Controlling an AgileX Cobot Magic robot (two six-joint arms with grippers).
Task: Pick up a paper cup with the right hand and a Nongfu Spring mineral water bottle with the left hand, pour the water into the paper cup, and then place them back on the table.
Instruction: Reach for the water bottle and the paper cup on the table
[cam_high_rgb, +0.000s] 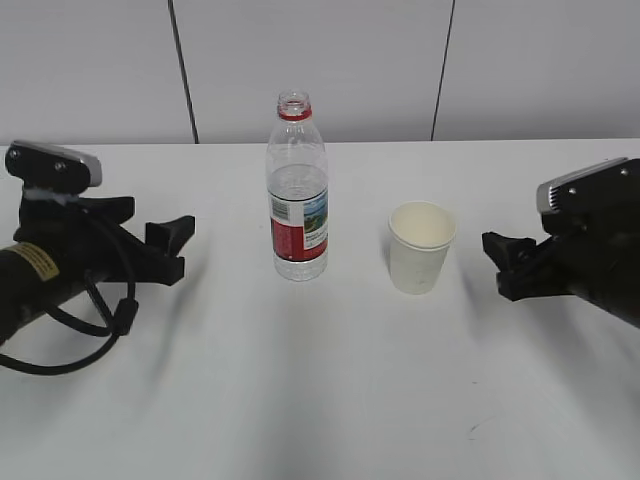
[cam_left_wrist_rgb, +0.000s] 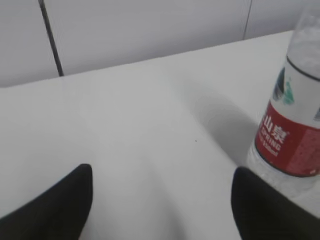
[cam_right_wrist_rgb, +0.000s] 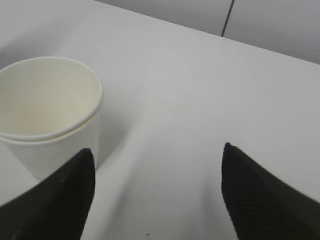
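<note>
The Nongfu Spring bottle (cam_high_rgb: 298, 190) stands upright and uncapped on the white table (cam_high_rgb: 320, 400), with water in it; it also shows at the right edge of the left wrist view (cam_left_wrist_rgb: 292, 135). The paper cup (cam_high_rgb: 421, 247) stands upright to its right and looks empty; it sits at the left of the right wrist view (cam_right_wrist_rgb: 47, 120). My left gripper (cam_high_rgb: 172, 248) is open and empty, to the left of the bottle and apart from it (cam_left_wrist_rgb: 162, 200). My right gripper (cam_high_rgb: 505, 262) is open and empty, to the right of the cup, not touching it (cam_right_wrist_rgb: 157, 190).
A grey panelled wall (cam_high_rgb: 320, 60) runs behind the table's far edge. A looped black cable (cam_high_rgb: 90, 330) hangs from the left arm onto the table. A small dark scuff (cam_high_rgb: 470, 428) marks the table near the front right.
</note>
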